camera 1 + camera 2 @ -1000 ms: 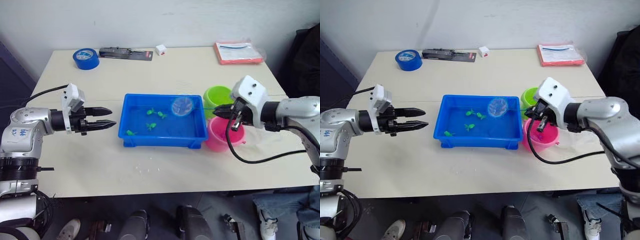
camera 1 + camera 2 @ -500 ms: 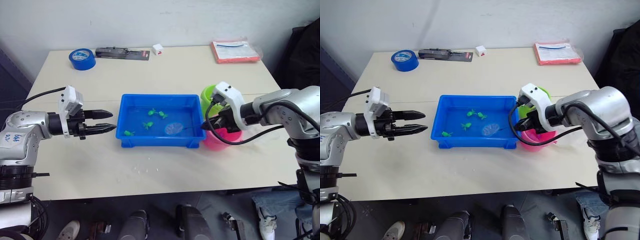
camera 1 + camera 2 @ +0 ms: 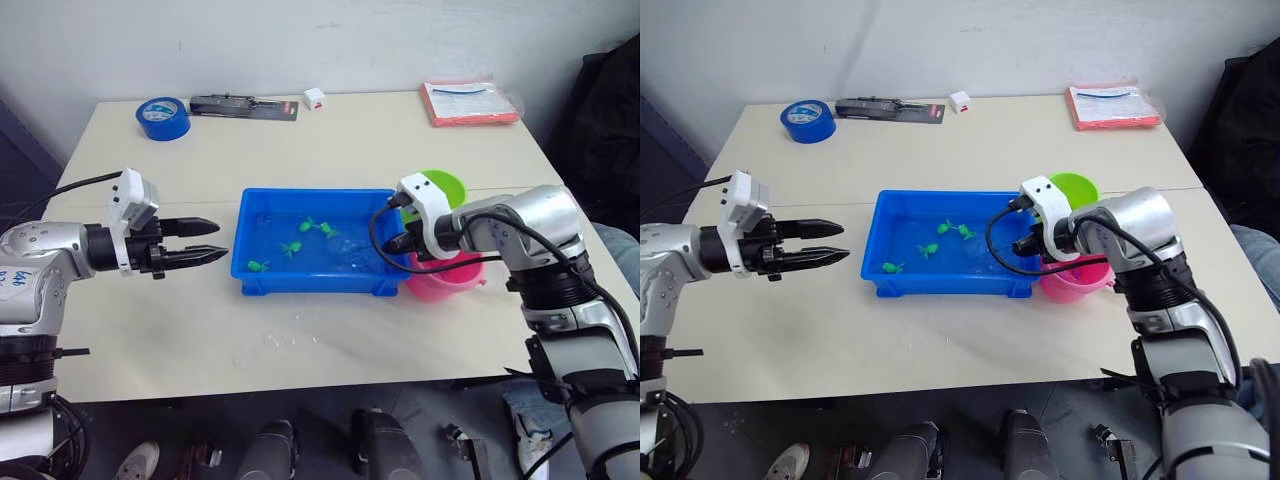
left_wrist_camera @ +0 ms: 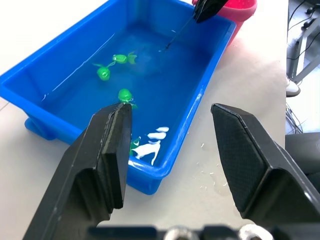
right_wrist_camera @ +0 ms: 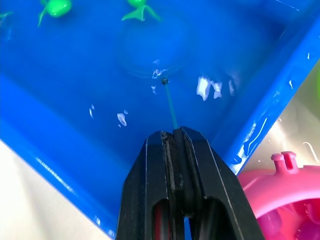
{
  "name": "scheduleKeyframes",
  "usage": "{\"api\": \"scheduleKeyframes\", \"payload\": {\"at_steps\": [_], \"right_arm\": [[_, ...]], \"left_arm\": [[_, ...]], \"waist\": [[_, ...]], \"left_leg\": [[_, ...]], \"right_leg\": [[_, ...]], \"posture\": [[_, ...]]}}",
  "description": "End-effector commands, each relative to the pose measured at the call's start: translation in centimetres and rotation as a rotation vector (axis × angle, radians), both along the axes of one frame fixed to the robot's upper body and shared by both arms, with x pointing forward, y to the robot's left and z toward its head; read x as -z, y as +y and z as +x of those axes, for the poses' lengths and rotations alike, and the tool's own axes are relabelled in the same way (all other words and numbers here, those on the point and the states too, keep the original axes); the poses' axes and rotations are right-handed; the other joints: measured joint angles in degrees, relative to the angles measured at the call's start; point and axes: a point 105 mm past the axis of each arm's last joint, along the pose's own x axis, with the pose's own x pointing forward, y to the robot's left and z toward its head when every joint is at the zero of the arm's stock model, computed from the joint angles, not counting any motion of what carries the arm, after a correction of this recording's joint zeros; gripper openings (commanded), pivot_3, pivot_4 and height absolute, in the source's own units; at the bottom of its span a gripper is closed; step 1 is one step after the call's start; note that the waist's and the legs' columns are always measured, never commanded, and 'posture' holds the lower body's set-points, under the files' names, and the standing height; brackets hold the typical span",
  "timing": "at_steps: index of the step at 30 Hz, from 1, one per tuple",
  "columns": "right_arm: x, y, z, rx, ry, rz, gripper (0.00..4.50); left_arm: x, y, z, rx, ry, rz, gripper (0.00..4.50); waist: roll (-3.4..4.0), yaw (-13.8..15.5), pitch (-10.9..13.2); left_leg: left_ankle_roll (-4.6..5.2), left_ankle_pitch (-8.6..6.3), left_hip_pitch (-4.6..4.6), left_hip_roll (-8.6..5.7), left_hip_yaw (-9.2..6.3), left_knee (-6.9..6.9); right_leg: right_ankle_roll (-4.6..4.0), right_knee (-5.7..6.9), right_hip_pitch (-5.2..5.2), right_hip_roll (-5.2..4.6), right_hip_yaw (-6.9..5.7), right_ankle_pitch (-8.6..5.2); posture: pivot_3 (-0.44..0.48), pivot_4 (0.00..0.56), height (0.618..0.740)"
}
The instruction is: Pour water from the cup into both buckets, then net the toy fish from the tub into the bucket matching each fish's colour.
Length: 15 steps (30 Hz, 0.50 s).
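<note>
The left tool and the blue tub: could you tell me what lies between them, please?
Only bare table lies between the open left tool and the tub, seen in the left eye view.

Left arm: reaches in from the robot's left, forearm level, pointing toward the right.
Left gripper (image 3: 205, 241): two black fingers parted with a clear gap, held horizontal, gripping nothing.
Left fingers (image 4: 111, 145): wide apart in the left wrist view, tips empty.
Right arm: bent at the elbow, forearm angled inward and downward to the left.
Right gripper (image 5: 173, 137): fingers pressed together, clamped on a thin stick.
</note>
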Motion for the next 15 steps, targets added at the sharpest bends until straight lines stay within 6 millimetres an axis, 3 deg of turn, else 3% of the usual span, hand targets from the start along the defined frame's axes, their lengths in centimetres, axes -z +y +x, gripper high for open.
{"api": "scheduleKeyframes", "payload": {"at_steps": [1, 15], "right_arm": [[-1.2, 0.3, 0.7, 0.028, -0.062, 0.074, 0.80], [-2.1, 2.2, 0.8, 0.005, -0.083, 0.166, 0.80]], "left_arm": [[-1.5, 0.1, -0.5, 0.004, -0.056, 0.007, 2.79], [-1.9, -0.3, -0.2, 0.012, -0.065, 0.004, 2.79]], "waist": [[0.00, -0.37, 0.00], [0.00, -0.54, 0.00]], "left_leg": [[0.00, 0.00, 0.00, 0.00, -0.01, -0.01], [0.00, 0.00, 0.00, 0.00, 0.01, -0.08]], "right_leg": [[0.00, 0.00, 0.00, 0.00, 0.00, 0.00], [0.00, 0.01, -0.06, 0.00, -0.02, 0.00]], "posture": [[0.000, 0.150, 0.737], [0.000, 0.150, 0.737]]}}
